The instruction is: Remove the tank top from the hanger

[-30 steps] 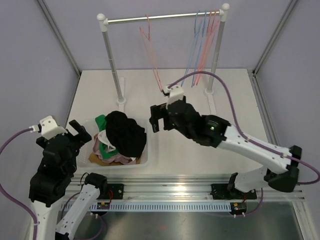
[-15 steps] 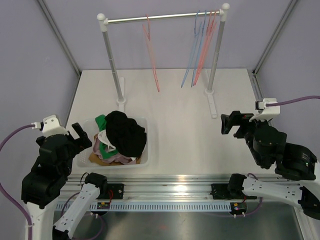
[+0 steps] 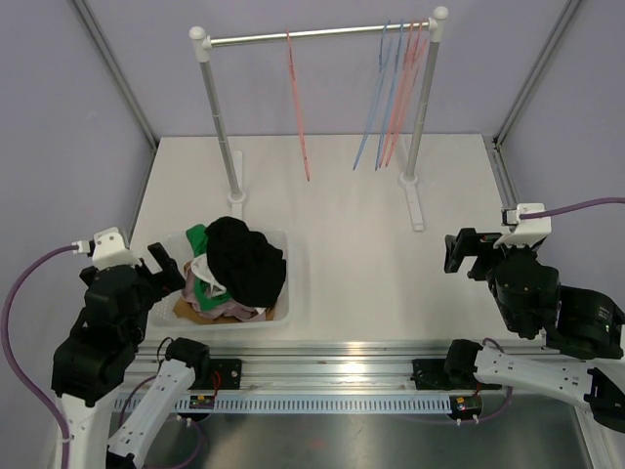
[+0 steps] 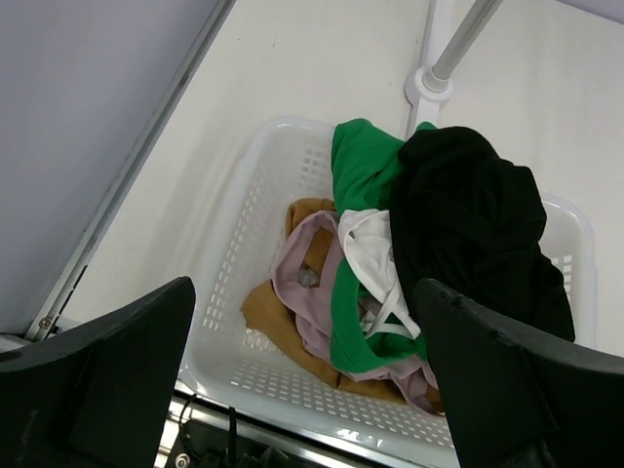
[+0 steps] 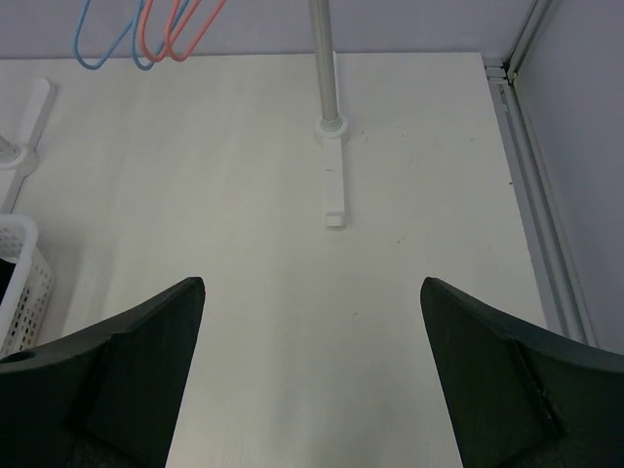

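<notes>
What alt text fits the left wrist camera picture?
A white perforated plastic basket holds heaped clothes: a black garment on top, green, white, pink and tan pieces beneath. The open left gripper frames it with black fingers at bottom corners.

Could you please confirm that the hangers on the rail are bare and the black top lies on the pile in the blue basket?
Not quite: the basket is white, not blue, as the left wrist view shows. The hangers on the rail are indeed bare, and the black top does lie on the pile.
</notes>
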